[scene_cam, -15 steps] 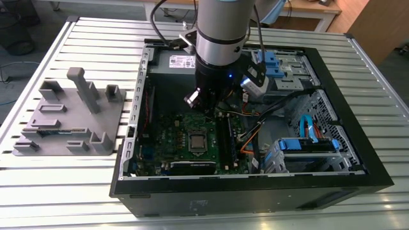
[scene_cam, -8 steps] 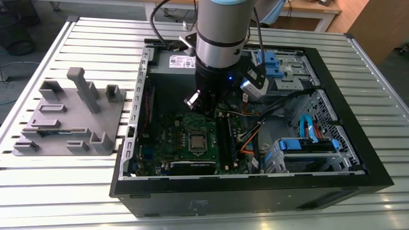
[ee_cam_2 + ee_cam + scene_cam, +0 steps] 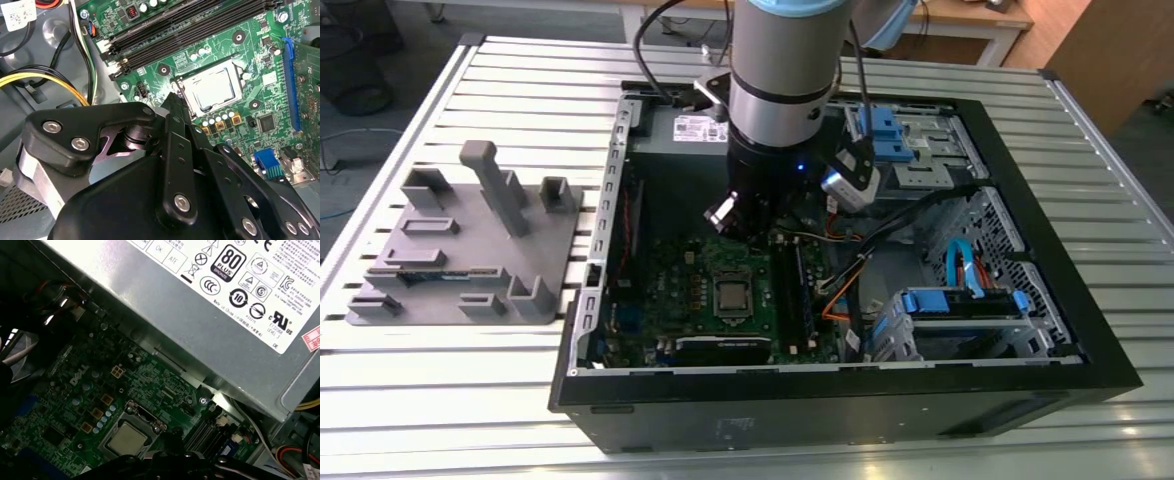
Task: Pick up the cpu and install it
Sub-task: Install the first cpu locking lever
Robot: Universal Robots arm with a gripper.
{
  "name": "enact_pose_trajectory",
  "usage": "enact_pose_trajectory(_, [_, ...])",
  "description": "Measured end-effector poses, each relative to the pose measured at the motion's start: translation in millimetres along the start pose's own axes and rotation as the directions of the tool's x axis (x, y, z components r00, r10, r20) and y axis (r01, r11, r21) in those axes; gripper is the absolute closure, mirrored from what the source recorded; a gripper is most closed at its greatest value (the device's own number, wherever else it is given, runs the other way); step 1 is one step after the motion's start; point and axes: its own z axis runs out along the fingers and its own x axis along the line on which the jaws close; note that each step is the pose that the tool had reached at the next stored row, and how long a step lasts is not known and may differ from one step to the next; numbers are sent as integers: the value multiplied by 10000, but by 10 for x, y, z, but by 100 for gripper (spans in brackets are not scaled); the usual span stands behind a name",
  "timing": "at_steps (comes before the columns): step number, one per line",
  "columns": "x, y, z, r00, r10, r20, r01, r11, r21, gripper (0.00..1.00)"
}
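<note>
Silvery cpu (image 3: 732,296) sits seated in the motherboard (image 3: 670,283) socket, just below the gripper (image 3: 736,225), which hangs above it; its fingers look closed together, holding nothing.

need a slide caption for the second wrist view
Gripper poised above the motherboard, with the cpu seated in its socket.

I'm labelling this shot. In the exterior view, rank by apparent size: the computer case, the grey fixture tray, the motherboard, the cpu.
1. computer case
2. grey fixture tray and motherboard: look similar, and the arm covers part of the board, so unranked
3. cpu, smallest
</note>
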Motion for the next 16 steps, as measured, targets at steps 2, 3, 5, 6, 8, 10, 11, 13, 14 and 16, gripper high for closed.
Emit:
enact_pose_trajectory(2, [10, -12, 12, 10000, 1, 0, -1, 10000, 3, 89])
enact_pose_trajectory(3, [15, -19, 17, 10000, 0, -1, 0, 10000, 4, 89])
enact_pose_trajectory(5, [28, -34, 30, 10000, 1, -1, -1, 10000, 7, 89])
enact_pose_trajectory(6, [35, -43, 36, 10000, 1, -1, -1, 10000, 8, 89])
enact_pose_trajectory(8, [48, -60, 50, 10000, 1, -1, -1, 10000, 9, 89])
enact_pose_trajectory(10, [66, -83, 64, 10000, 1, -1, -1, 10000, 10, 89])
enact_pose_trajectory(11, [74, -94, 71, 10000, 1, -2, -1, 10000, 11, 89])
enact_pose_trajectory(13, [87, -112, 88, 10000, 0, -3, 0, 10000, 13, 89])
enact_pose_trajectory(14, [91, -116, 101, 10000, 1, -2, -1, 10000, 14, 89])
enact_pose_trajectory(16, [97, -123, 126, 10000, 1, -5, -1, 10000, 22, 89])
